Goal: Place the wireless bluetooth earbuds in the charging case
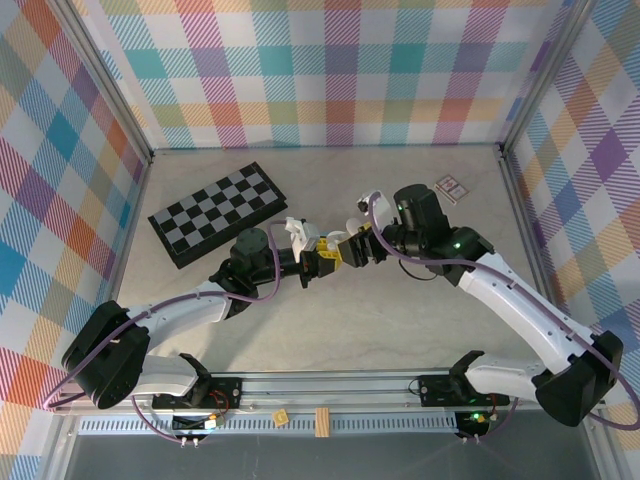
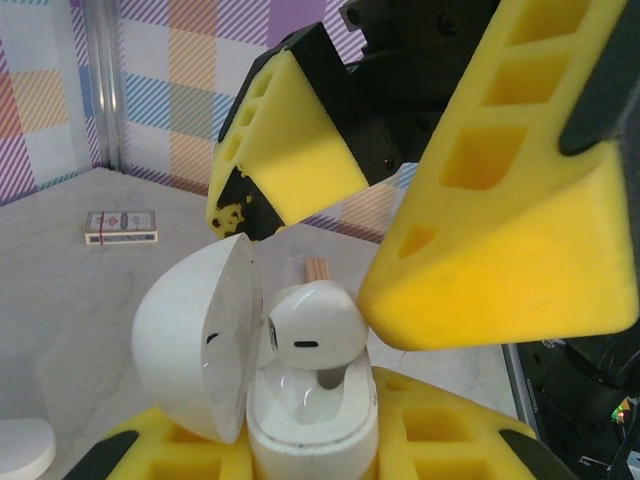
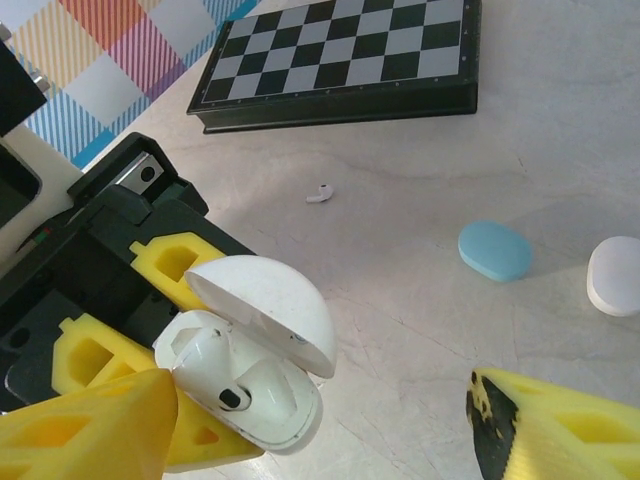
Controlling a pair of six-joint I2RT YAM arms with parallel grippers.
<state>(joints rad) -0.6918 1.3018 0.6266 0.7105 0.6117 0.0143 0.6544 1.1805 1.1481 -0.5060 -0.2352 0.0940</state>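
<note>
We are clamping the white pebble-shaped charging case (image 3: 265,330) in the left gripper (image 2: 310,450), lid open, steadying it mid-table so the right gripper (image 2: 350,230), fingers spread, is bracketing the small white plastic earbud (image 2: 310,335) sitting half-seated in its socket.

On the bench (image 1: 400,330), chessboard (image 1: 218,212) back-left, card box (image 1: 450,185) back-right. Mid-bench the left end effector (image 1: 312,262) clamps the charging case (image 3: 262,405), lid open, one earbud (image 2: 305,335) seated in it, right end effector (image 1: 350,250) spread either side of that bud. A loose earbud (image 3: 320,194) lies on the bench between chessboard and charging case; two closed cases (image 3: 495,250) (image 3: 615,275) lie side by side nearby.
</note>
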